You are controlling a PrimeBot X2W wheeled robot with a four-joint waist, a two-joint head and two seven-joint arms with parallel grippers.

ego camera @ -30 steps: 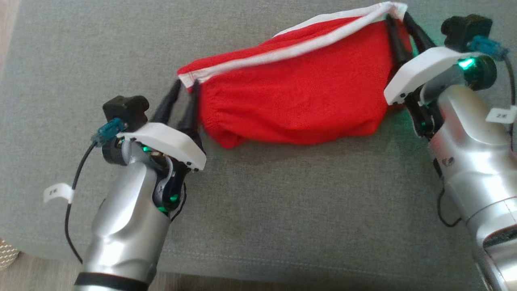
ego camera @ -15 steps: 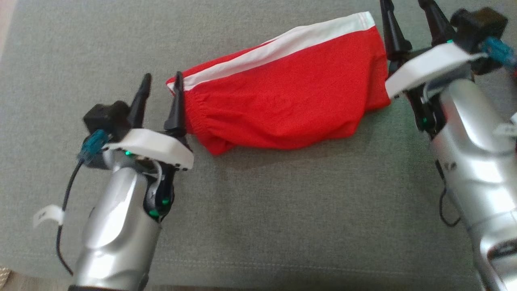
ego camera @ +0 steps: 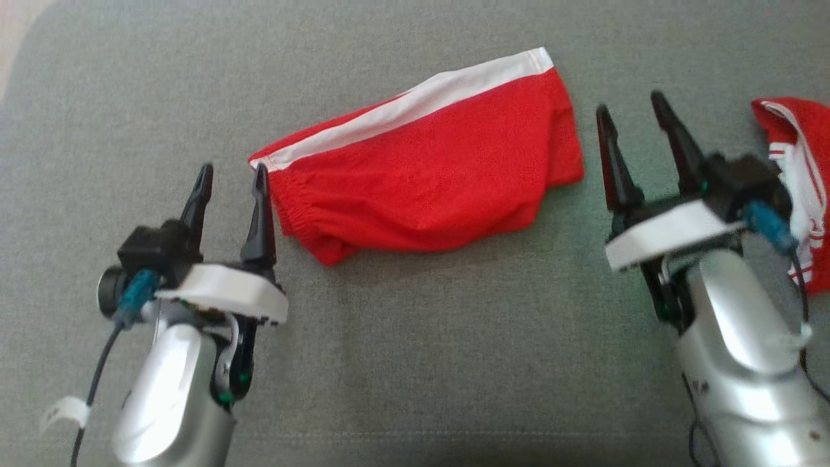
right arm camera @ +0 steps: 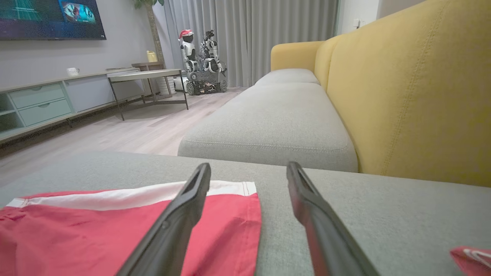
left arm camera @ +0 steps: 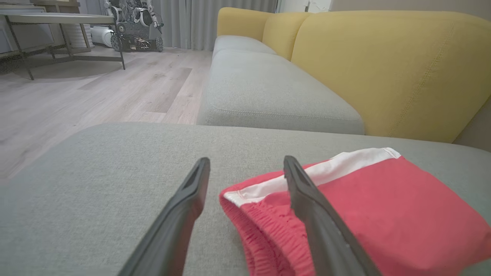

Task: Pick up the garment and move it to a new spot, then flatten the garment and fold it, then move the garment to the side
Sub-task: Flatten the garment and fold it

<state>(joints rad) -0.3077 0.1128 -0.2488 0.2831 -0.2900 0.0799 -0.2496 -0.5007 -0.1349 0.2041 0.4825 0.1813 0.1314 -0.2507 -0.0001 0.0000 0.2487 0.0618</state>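
One red garment (ego camera: 421,181) is lying on the grey cushion (ego camera: 415,363), its long axis running lower left to upper right in the head view (white band (ego camera: 415,107) along the far edge), gathered end pointing left. We are holding both grippers empty, jaws spread wide: left gripper (ego camera: 233,168) just beside the gathered end, right gripper (ego camera: 630,104) a little off the opposite end.

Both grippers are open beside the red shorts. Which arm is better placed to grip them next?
Left, probably. The left gripper has one finger right beside the elastic corner of the red shorts; the right gripper stands apart from their other end, bare cushion between.
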